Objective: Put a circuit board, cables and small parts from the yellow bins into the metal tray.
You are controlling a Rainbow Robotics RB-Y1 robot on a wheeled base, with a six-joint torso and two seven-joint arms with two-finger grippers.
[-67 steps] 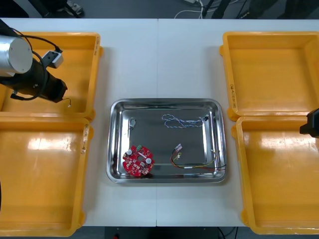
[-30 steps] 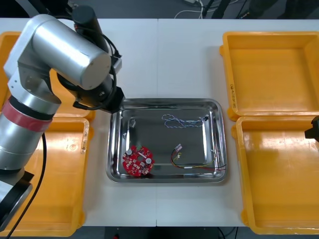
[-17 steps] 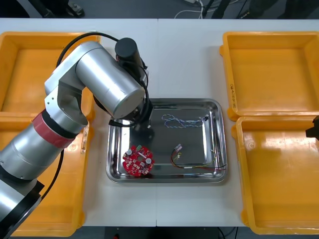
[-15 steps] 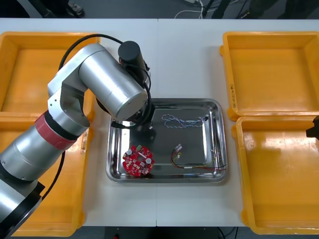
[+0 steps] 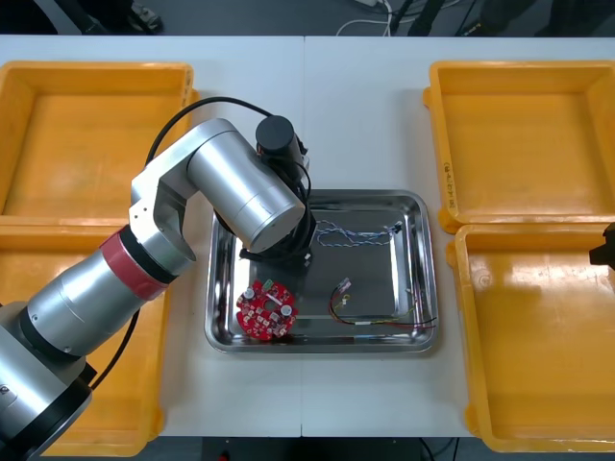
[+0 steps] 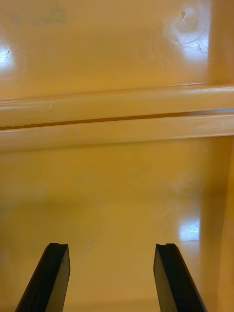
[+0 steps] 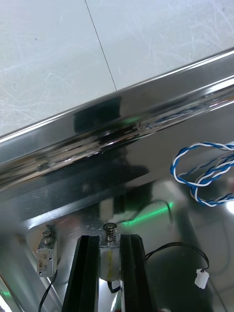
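My left gripper [image 7: 110, 239] is shut on a small metal part [image 7: 109, 249] with a yellowish body and a pin on top, held low over the far left part of the metal tray [image 5: 415, 257]. In the front view the left arm [image 5: 255, 202] covers that corner. A second small metal part [image 7: 45, 254] lies on the tray floor beside the fingers. The twisted blue and white cable [image 5: 351, 233] [image 7: 204, 171] lies beyond them. The red circuit board [image 5: 266, 310] and a red and yellow cable [image 5: 373, 309] rest in the tray's near half. My right gripper [image 6: 112, 275] is open over a bin floor.
Two yellow bins stand on the left [image 5: 96, 134] [image 5: 67, 336] and two on the right [image 5: 524, 130] [image 5: 538, 346]. The right arm [image 5: 603, 244] sits at the right edge above the near right bin. A thin black wire with a white plug [image 7: 200, 279] lies near the left fingers.
The left arm has swung from the far left bin rightward over the tray and moved a little farther in. The right arm has stayed put.
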